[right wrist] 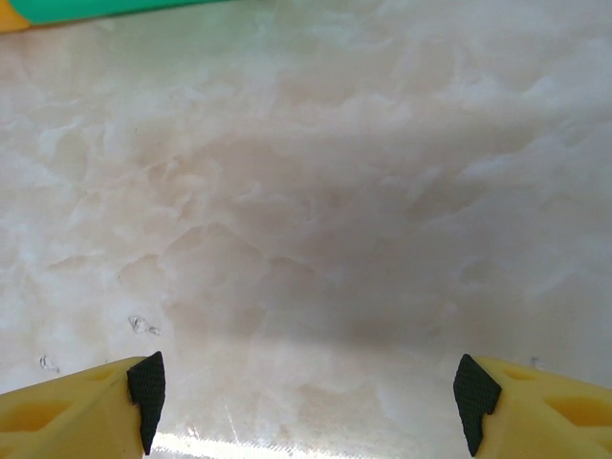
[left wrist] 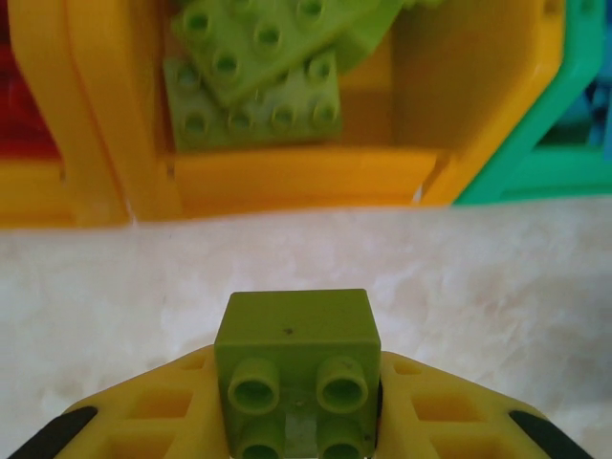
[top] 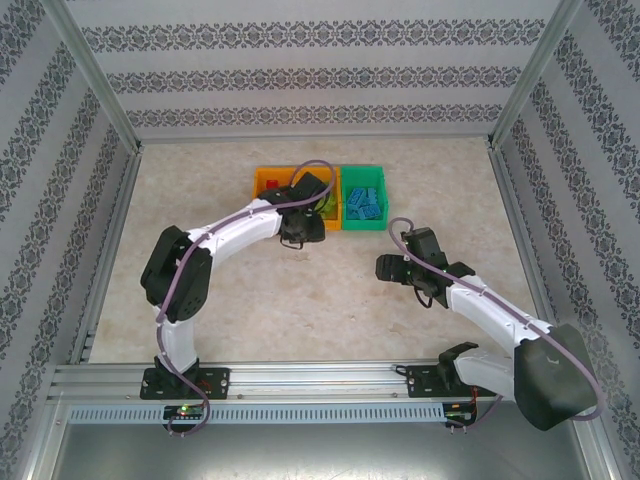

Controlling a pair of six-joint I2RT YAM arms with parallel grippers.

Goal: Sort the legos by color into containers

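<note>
My left gripper (left wrist: 298, 406) is shut on a lime green lego (left wrist: 296, 330), studs facing the camera, just above the table in front of the containers (top: 320, 200). The middle orange bin (left wrist: 287, 182) ahead of it holds other lime green legos (left wrist: 258, 76). The left orange bin (top: 268, 184) holds red legos, and the green bin (top: 363, 205) holds blue ones. In the top view my left gripper (top: 297, 234) hangs at the bins' near edge and hides part of the middle bin. My right gripper (top: 392, 267) is open over bare table, nothing between its fingers (right wrist: 148, 387).
The green bin's near edge (right wrist: 96, 10) crosses the top left corner of the right wrist view. Metal frame rails (top: 110, 190) and patterned walls bound the marbled table (top: 300, 300) on three sides.
</note>
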